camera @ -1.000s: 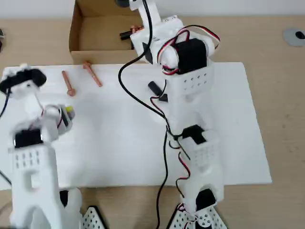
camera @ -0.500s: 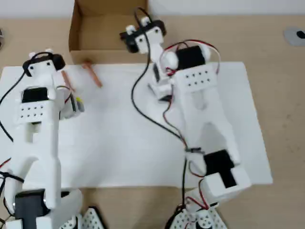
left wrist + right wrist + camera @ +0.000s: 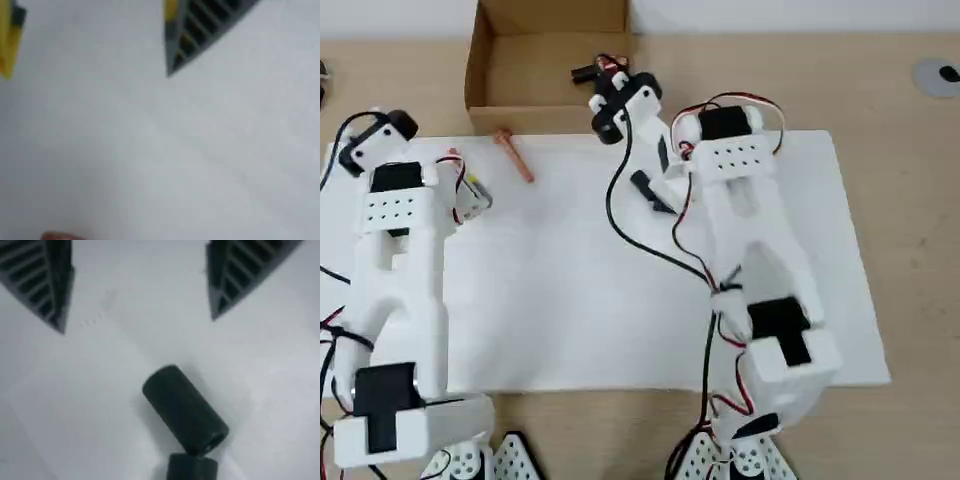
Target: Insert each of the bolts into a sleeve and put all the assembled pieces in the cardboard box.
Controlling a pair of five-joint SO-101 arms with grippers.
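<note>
Our right hand hangs spread apart over a black sleeve on the white sheet; we should straddle its middle, clear of the second sleeve just beside it; left hand likewise apart.

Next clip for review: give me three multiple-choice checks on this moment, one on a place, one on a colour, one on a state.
1. Where does the uncovered copper bolt lie?
A. on the white sheet, beside the cardboard box
B. inside the box
C. on the bare wooden table

2. What colour is the sleeve lying before the right gripper?
A. copper
B. yellow
C. black

3. How do the right gripper's jaws stand?
A. shut on a sleeve
B. open, holding nothing
C. shut on a bolt

Answers:
1 A: the high view shows it on the sheet by the box's near wall.
2 C: the right wrist view shows it black.
3 B: the jaws stand apart and the sleeve lies free on the sheet.
</note>
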